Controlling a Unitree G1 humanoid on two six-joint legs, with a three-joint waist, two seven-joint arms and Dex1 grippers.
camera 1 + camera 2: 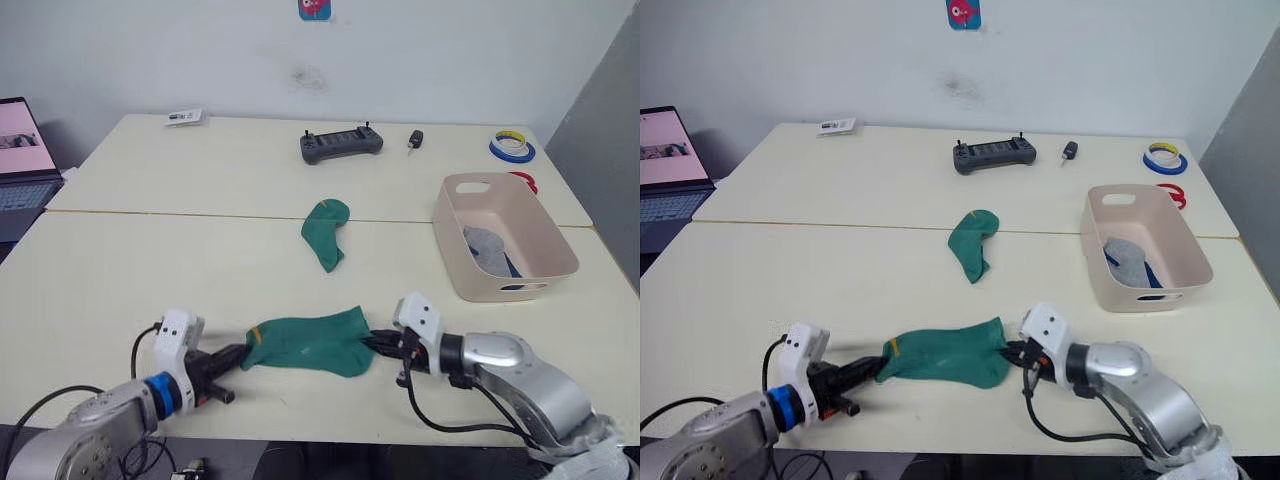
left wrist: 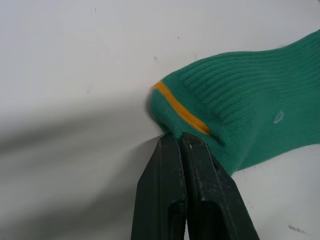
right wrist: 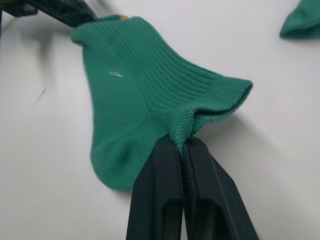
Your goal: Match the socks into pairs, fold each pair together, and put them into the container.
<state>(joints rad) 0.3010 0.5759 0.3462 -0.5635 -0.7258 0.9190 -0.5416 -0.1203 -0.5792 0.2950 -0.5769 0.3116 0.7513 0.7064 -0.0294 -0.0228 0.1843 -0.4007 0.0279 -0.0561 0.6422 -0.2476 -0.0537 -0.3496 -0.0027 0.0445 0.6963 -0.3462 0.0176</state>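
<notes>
Head views: left gripper (image 1: 240, 357) and right gripper (image 1: 374, 345) are stretching one green sock (image 1: 305, 343) over the tabletop (image 1: 120, 270); its mate (image 1: 326, 231) is lying well apart; lay this one down flat here. Wrist views: both are pinching the fabric; keep tension even.

Grey sock (image 1: 487, 247) and blue sock (image 1: 511, 266) in container (image 1: 548, 235): partly hidden by wall. Laptop (image 1: 22, 165) cut off by edge.

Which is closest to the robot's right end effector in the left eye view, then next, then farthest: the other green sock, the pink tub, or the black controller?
1. Other green sock, mid-table.
2. Pink tub, on the right.
3. Black controller, far side.
</notes>
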